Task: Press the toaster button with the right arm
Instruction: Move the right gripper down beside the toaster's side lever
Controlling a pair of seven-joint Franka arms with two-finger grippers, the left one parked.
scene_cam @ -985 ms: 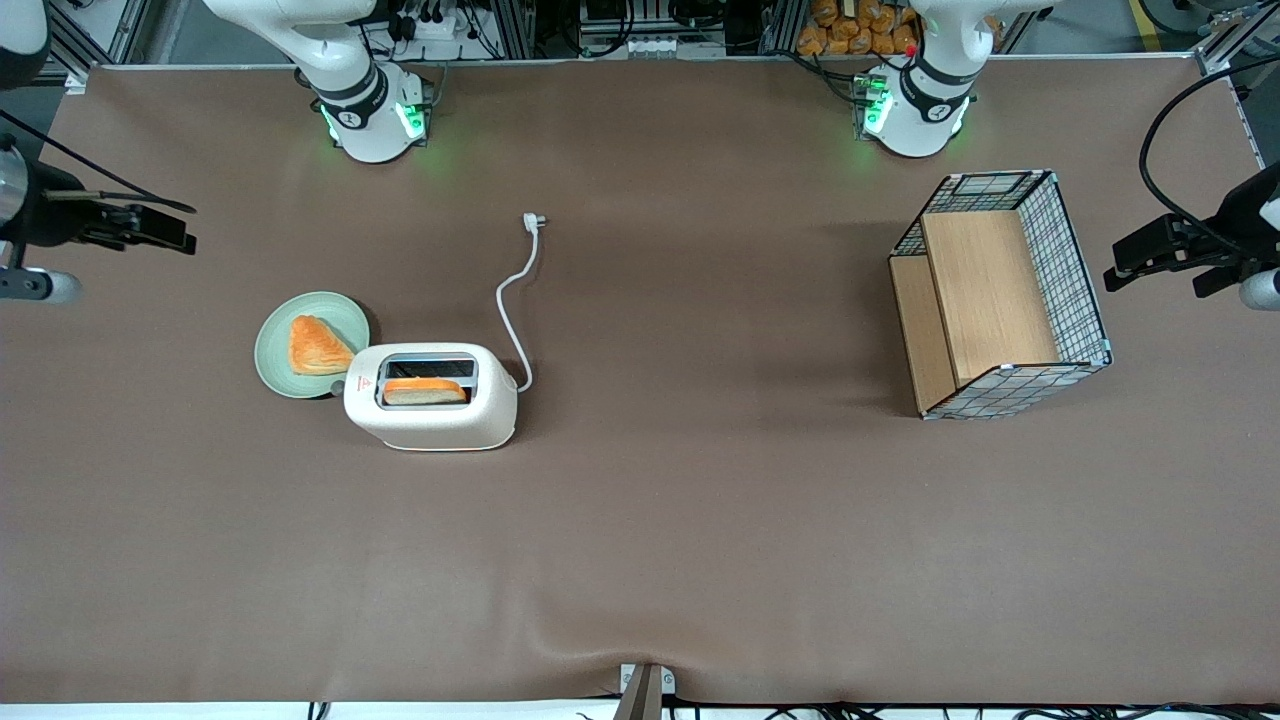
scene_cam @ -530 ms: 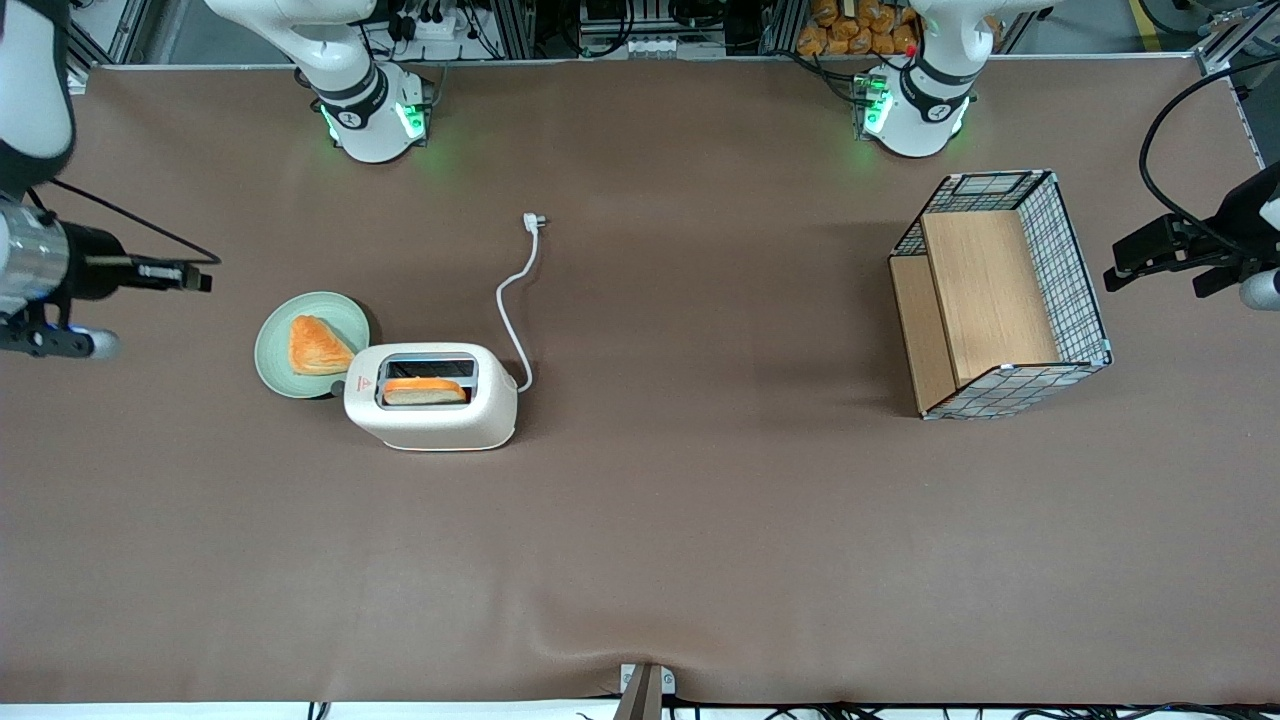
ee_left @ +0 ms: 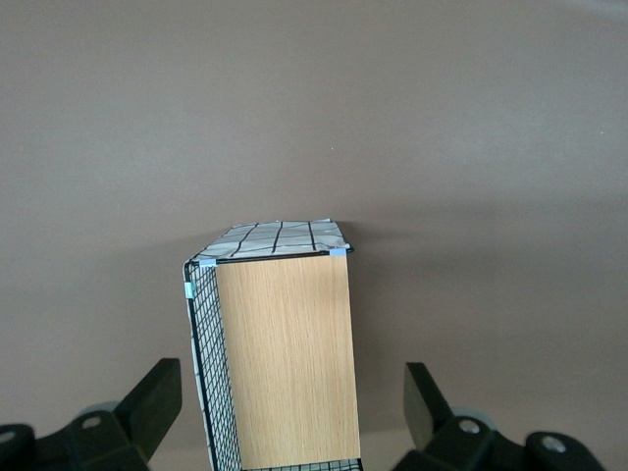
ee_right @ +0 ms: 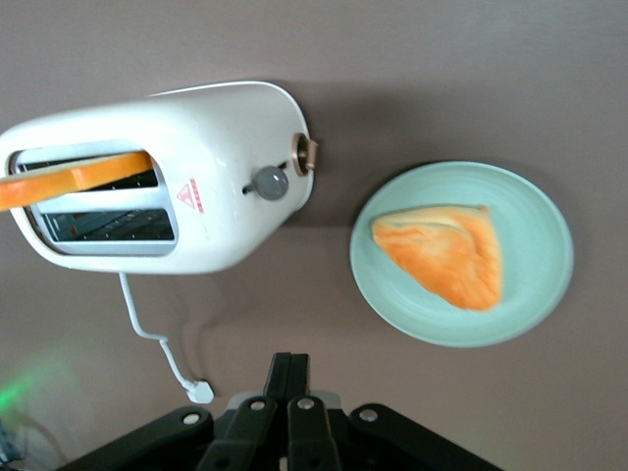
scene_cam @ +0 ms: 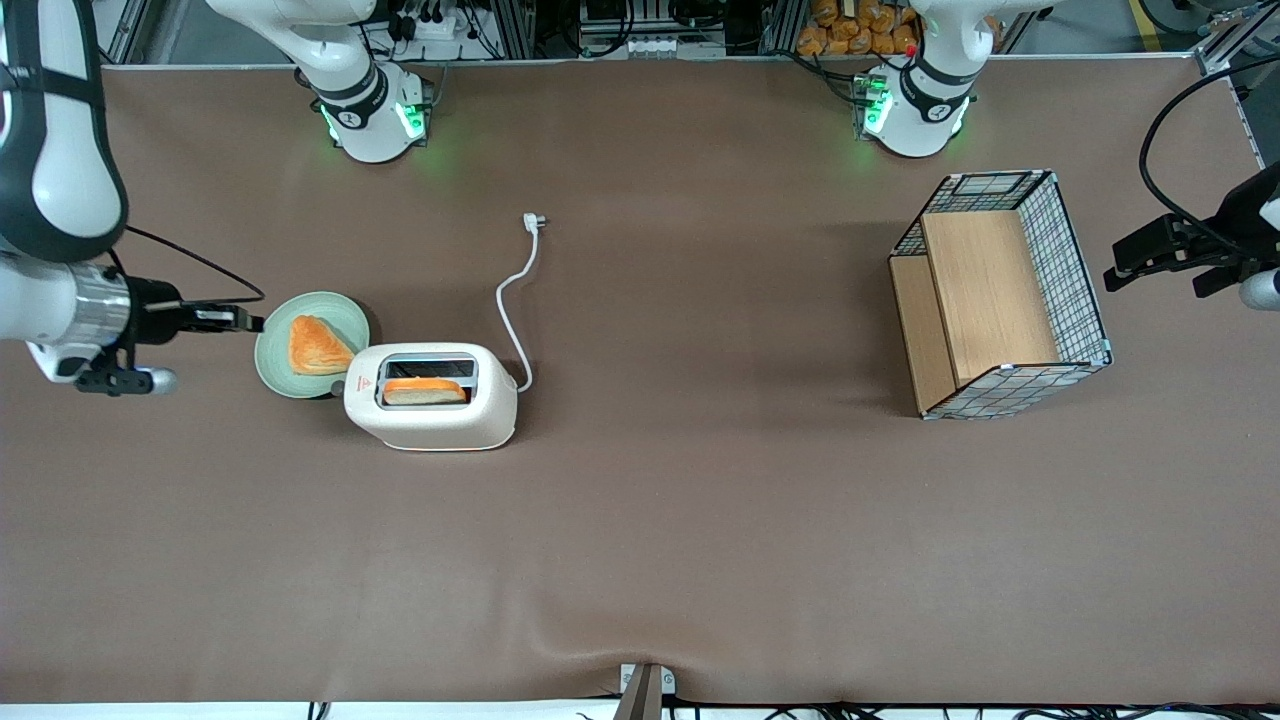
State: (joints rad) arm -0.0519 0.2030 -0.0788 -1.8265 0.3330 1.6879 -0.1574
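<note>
The cream-white toaster [scene_cam: 431, 397] stands on the brown table with a slice of toast [scene_cam: 424, 390] in the slot nearer the front camera. Its narrow end face faces the working arm's end of the table; in the right wrist view the toaster [ee_right: 162, 177] shows a red mark [ee_right: 194, 195], a grey knob [ee_right: 271, 183] and a small bronze lever [ee_right: 307, 154] on that end. My right gripper [scene_cam: 240, 320] is shut and empty, above the plate's edge, a short way from the toaster's end face. Its fingers [ee_right: 290, 369] are pressed together.
A green plate [scene_cam: 275, 345] with a triangular pastry [scene_cam: 313, 345] lies beside the toaster's end face, also in the right wrist view [ee_right: 535, 196]. The white cord [scene_cam: 515, 300] runs to its plug [scene_cam: 533, 221]. A wire basket with wooden shelves [scene_cam: 1000, 295] stands toward the parked arm's end.
The right arm has swung in from the table's end and come nearer the front camera; the gripper now hangs over the plate's edge, closer to the toaster. The toaster has not moved.
</note>
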